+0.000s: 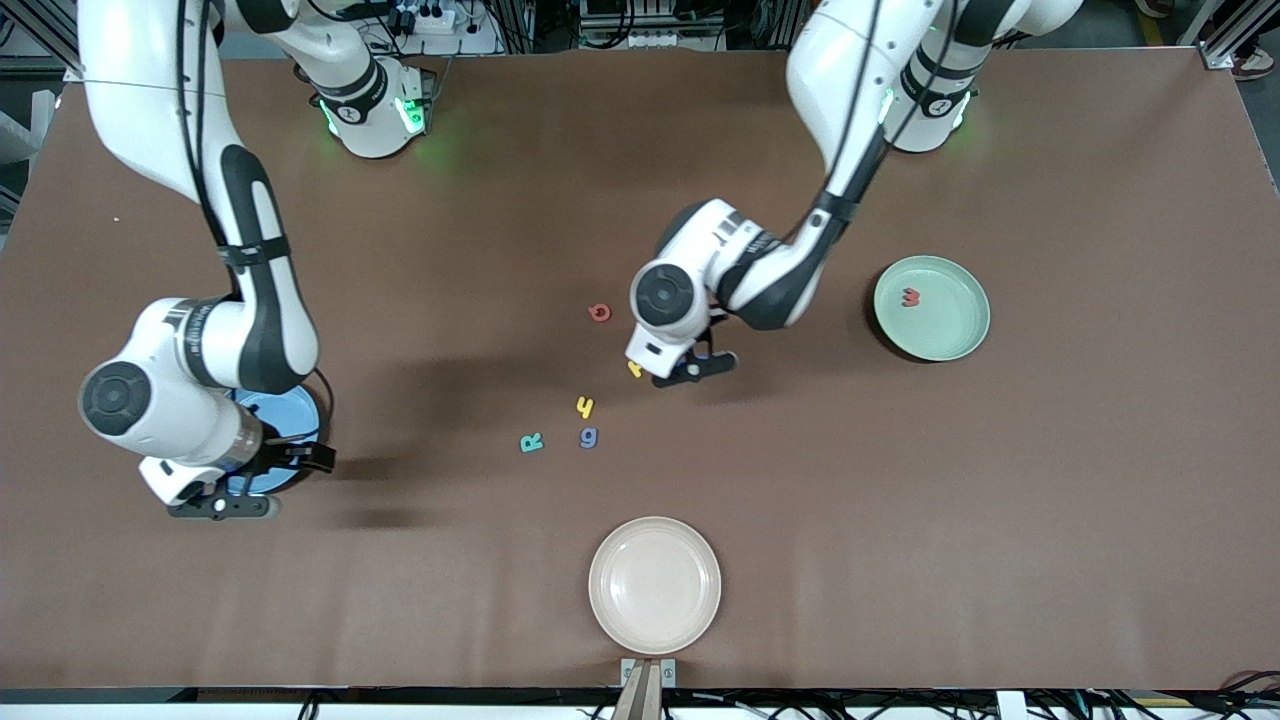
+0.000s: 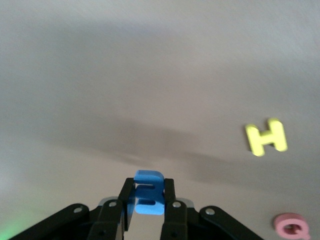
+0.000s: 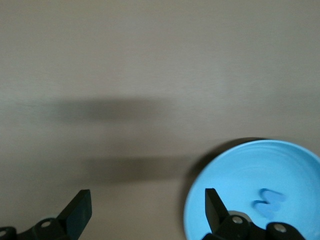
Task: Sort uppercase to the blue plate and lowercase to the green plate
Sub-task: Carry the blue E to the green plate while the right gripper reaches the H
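Note:
My left gripper (image 2: 148, 206) is shut on the blue E-shaped lowercase letter (image 2: 148, 192), low over the mid-table beside the yellow H (image 2: 266, 136). The red Q (image 2: 291, 226) lies close by. In the front view this gripper (image 1: 693, 366) partly covers the H (image 1: 634, 369). Nearer the camera lie the yellow y (image 1: 585, 407), blue g (image 1: 589, 437) and teal R (image 1: 532, 442). The green plate (image 1: 950, 325) holds the red w (image 1: 911, 297). My right gripper (image 3: 147, 205) hangs open and empty over the edge of the blue plate (image 3: 240, 185), which holds the blue W (image 3: 267, 202).
A cream plate (image 1: 655, 585) sits near the table's front edge, nearer the camera than the loose letters. The blue plate (image 1: 290, 415) is largely covered by the right arm at that arm's end of the table.

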Motion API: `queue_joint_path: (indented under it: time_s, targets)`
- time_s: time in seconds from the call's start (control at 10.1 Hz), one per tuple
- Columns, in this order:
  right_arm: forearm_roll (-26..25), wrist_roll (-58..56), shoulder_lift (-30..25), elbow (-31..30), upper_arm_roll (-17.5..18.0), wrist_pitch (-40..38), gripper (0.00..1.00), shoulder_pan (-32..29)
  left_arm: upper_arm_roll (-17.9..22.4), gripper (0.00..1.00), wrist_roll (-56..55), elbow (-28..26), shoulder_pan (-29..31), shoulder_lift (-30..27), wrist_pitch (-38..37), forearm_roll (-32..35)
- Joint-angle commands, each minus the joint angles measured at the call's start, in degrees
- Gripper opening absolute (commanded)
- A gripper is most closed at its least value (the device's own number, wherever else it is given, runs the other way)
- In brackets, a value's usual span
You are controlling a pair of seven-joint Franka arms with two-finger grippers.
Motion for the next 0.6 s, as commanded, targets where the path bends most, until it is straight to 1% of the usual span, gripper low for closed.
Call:
queue_joint_path:
  time_s: [0.0,0.1,0.3,0.4,0.5]
  targets:
    - [0.9,7.1,2.5,4.0,-0.4,-0.5,1.0,3.6,-0.3,0.15,9.5,-4.6,6.9,-5.1,-4.0,-0.6]
    - [0.8,9.4,3.5,4.9,-0.4,-0.4,1.0,6.8,-0.1,0.15,13.5,-4.9,9.7,-5.2,-5.4,-0.3]
    - [0.6,10.0,5.5,6.9,-0.4,-0.3,1.0,13.6,-0.2,0.15,19.2,-6.4,14.2,-5.9,-5.5,3.8]
    - [0.5,9.9,6.3,7.8,-0.4,-0.2,1.0,16.6,-0.2,0.15,22.0,-7.8,16.0,-6.2,-5.5,4.9]
    - [0.5,10.0,6.8,8.4,-0.4,-0.3,1.0,19.2,-0.4,0.15,24.5,-10.0,18.1,-7.4,-5.5,7.5]
